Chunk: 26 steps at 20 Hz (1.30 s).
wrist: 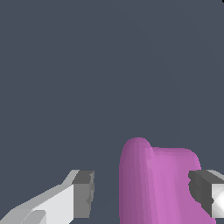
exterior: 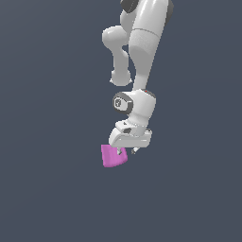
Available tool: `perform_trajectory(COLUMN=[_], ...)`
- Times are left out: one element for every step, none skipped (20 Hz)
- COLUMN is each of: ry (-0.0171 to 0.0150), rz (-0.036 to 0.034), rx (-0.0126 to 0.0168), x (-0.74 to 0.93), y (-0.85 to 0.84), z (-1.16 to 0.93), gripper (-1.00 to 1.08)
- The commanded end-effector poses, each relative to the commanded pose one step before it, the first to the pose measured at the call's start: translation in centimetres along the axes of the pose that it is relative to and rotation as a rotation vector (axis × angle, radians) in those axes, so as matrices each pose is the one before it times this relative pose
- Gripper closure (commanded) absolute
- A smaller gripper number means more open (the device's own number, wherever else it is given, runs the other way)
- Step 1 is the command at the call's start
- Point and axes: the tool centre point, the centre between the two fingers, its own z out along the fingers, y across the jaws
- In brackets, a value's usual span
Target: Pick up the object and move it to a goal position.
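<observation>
One arm low over a pink block, fingers spread

One white Panda arm comes down from the top of the exterior view, its links folded near the top and the forearm running almost straight down to a wrist that bends slightly toward the exterior view's left. The gripper [exterior: 126, 151] hangs at the lowest point, tilted a little.

Its jaws stand apart. In the wrist view one grey finger pad [wrist: 84, 194] sits clear of the object [wrist: 153, 183], with a strip of bare floor between them, while the other pad lies against or just over the block's far flank; contact there cannot be told for sure. Nothing is clamped.

From outside, the object [exterior: 112, 157] is a magenta chunk directly under the gripper and offset toward the exterior view's left, so part of it pokes out past the white hand. Whether it rests on the floor cannot be told.

All around is plain dark grey surface, with no edge in sight.
</observation>
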Motion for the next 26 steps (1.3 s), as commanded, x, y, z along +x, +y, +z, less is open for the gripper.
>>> perform_trajectory(ry=[0.00011,0.0,0.0,0.0,0.00056,0.0,0.00051,0.0,0.0005,0.0,0.0,0.00059,0.0,0.00033,0.00021,0.00015,0.0,0.0,0.0,0.0,0.0,0.0,0.0,0.0,0.0,0.0], rz=[0.00037,0.0,0.0,0.0,-0.00029,0.0,-0.0002,0.0,-0.00016,0.0,0.0,-0.00035,0.0,-0.00041,-0.00038,-0.00035,0.0,0.0,0.0,0.0,0.0,0.0,0.0,0.0,0.0,0.0], rx=[-0.00029,0.0,0.0,0.0,0.00029,0.0,0.00042,0.0,0.00045,0.0,0.0,0.00011,0.0,-0.00045,-0.00054,-0.00057,0.0,0.0,0.0,0.0,0.0,0.0,0.0,0.0,0.0,0.0], x=[0.001,-0.004,-0.007,-0.01,0.006,-0.018,-0.005,-0.027,-0.007,-0.019,-0.012,0.02,0.006,0.032,0.036,0.027,0.0,0.0,0.0,0.0,0.0,0.0,0.0,0.0,0.0,0.0], y=[0.034,0.002,0.002,0.003,-0.022,0.004,-0.02,0.003,-0.019,0.004,0.006,-0.015,0.012,0.004,0.012,0.008,0.0,0.0,0.0,0.0,0.0,0.0,0.0,0.0,0.0,0.0], z=[0.026,0.081,0.134,0.188,0.212,0.294,0.323,0.395,0.345,0.314,0.261,0.175,0.156,0.078,0.031,-0.01,0.0,0.0,0.0,0.0,0.0,0.0,0.0,0.0,0.0,0.0], gripper=[-0.6,-0.6,-0.6,-0.6,-0.6,-0.6,-0.6,-0.6,-0.6,-0.6,-0.6,-0.6,-0.6,-0.6,-0.6,-0.6,1.08,1.08,1.08,1.08,1.08,1.08,1.08,1.08,1.08,1.08])
